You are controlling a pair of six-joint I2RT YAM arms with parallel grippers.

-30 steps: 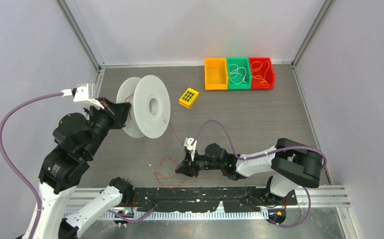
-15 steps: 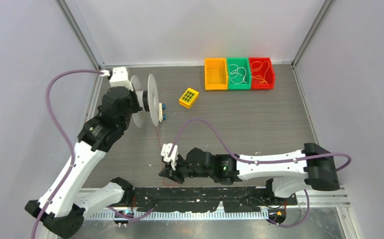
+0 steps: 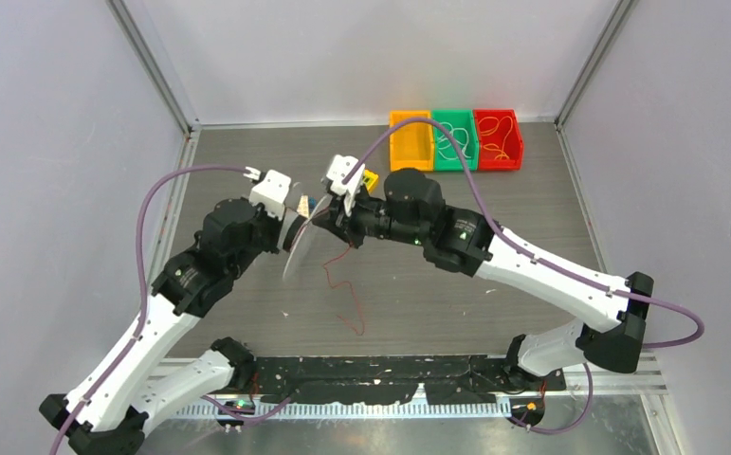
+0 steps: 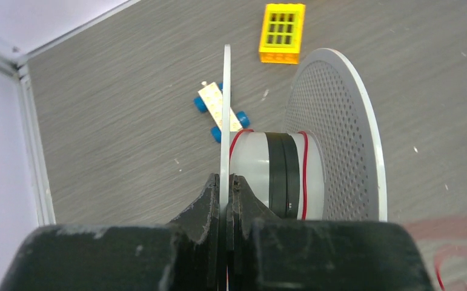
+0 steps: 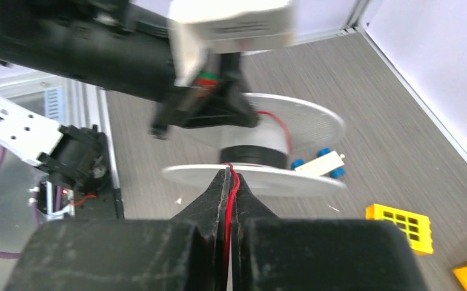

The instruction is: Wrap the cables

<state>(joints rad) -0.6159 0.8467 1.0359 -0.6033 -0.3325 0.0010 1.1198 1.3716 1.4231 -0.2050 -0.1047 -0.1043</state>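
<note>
Item: bench scene, grey wood-grain worktop [image 3: 532, 218], two arms meeting left of its centre. Left gripper [image 4: 225, 182]: jaws closed flat on the rim of one thin flange of a white spool [image 4: 334, 139], the flange pinched between both fingers and seen edge-on from the left wrist. Spool: two round flanges, the farther one perforated, joined by a pale hub with a dark band; from above it shows as a narrow sliver [image 3: 297, 245] between the two wrists, and whether it touches the worktop cannot be told. Right gripper [image 5: 229, 176]: jaws closed on the cable [image 5: 234, 188], fingertips just beside the near flange rim. Cable: thin red wire, a couple of turns around the hub [image 4: 303, 176], one run passing between the right fingers, the loose remainder hanging below the right gripper and trailing in kinks [image 3: 347, 284] toward the middle of the near edge. Small parts, beyond the spool toward the far edge: one yellow grid-topped brick [image 4: 282, 33]; one white studded plate on blue wheels [image 4: 212, 100], partly behind the gripped flange. Bins, three in a row touching at the far edge, right of centre: orange bin [image 3: 409, 156]; green bin [image 3: 451, 167] holding pale wires; red bin [image 3: 499, 167] holding orange wire.
</note>
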